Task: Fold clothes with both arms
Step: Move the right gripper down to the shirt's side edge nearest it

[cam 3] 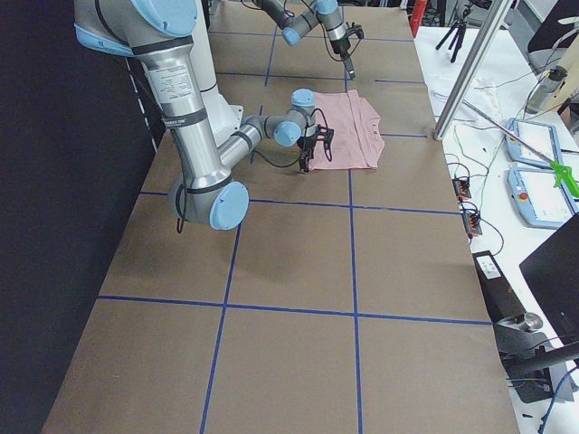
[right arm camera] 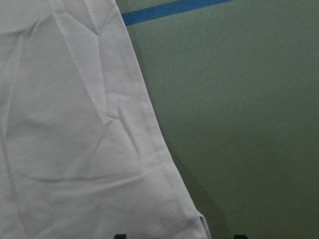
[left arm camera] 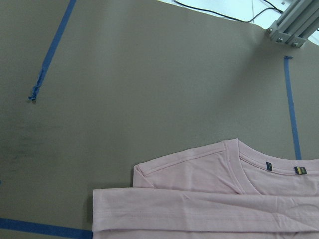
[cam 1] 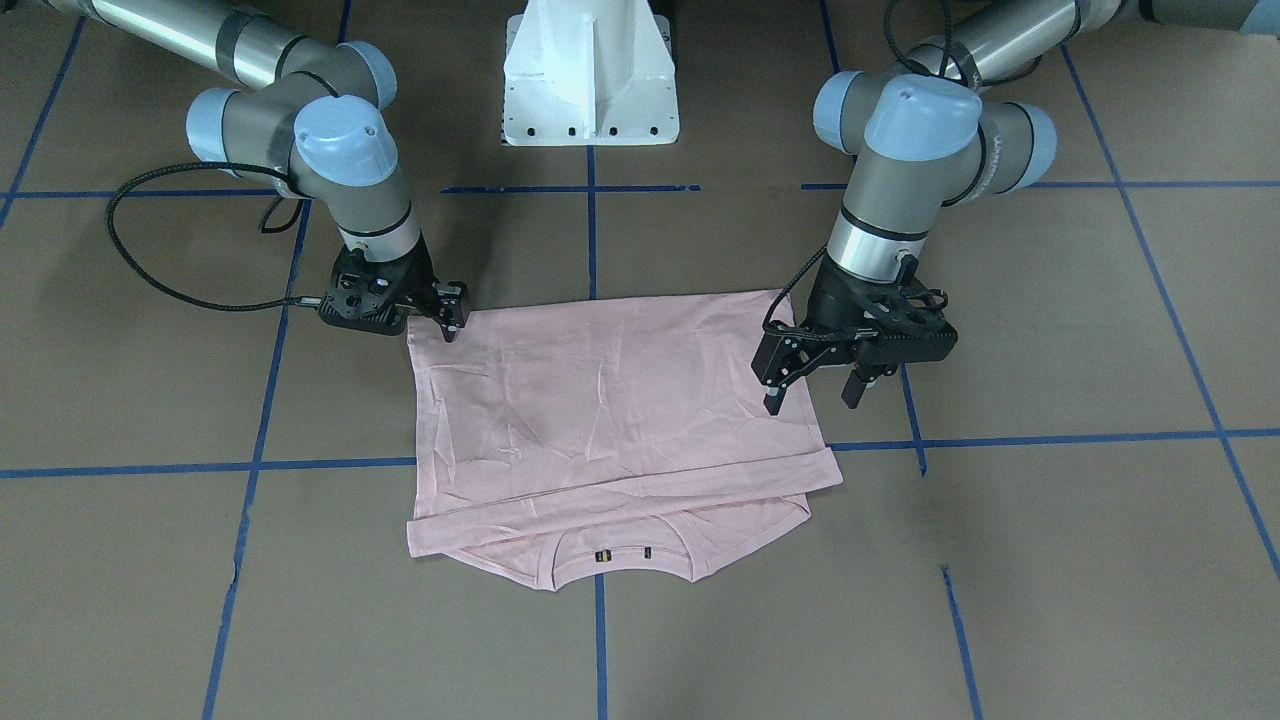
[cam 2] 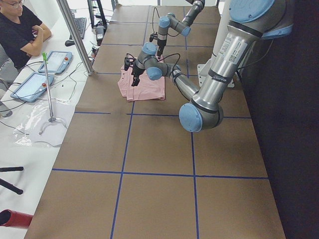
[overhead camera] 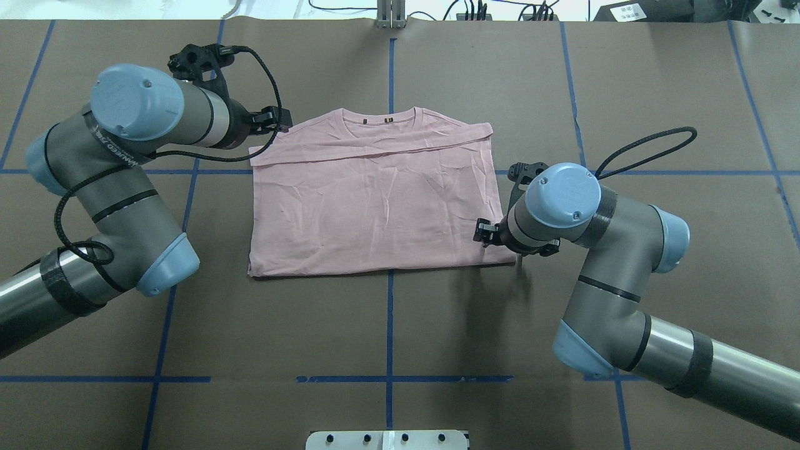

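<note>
T-shirt (overhead camera: 375,200) cloth is lying under both grippers. On the right of the front-facing view the left gripper (cam 1: 812,402) is hanging above the shirt's side edge with its jaws spread wide and nothing between them. One of its fingers (cam 1: 775,392) is showing over the pink cloth and the other over the bare table (cam 1: 1050,330). Its wrist camera is looking down from a height on the shirt's collar end.

On the left of the front-facing view the right gripper (cam 1: 452,325) is sitting low at the shirt's upper left corner. In its wrist view two dark fingertips (right arm camera: 118,236) are peeking in at the bottom edge, well apart, with the shirt's side edge running between them. Its jaws are therefore parted and not pinching the cloth (the front-facing view alone makes the gap hard to judge).

In the middle of the overhead view the shirt is lying flat, folded into a rough rectangle, with its ribbed collar (overhead camera: 387,117) at the top. A folded layer is crossing just below the collar, its edge slanting a little, and two small tags are showing inside the neck. Blue tape lines (overhead camera: 390,312) are dividing the brown table into squares. A white pedestal (cam 1: 590,80) is standing at the top centre of the front-facing view. At the upper left of the exterior left view a person (cam 2: 20,30) in a dark top is sitting beside two tablets.
</note>
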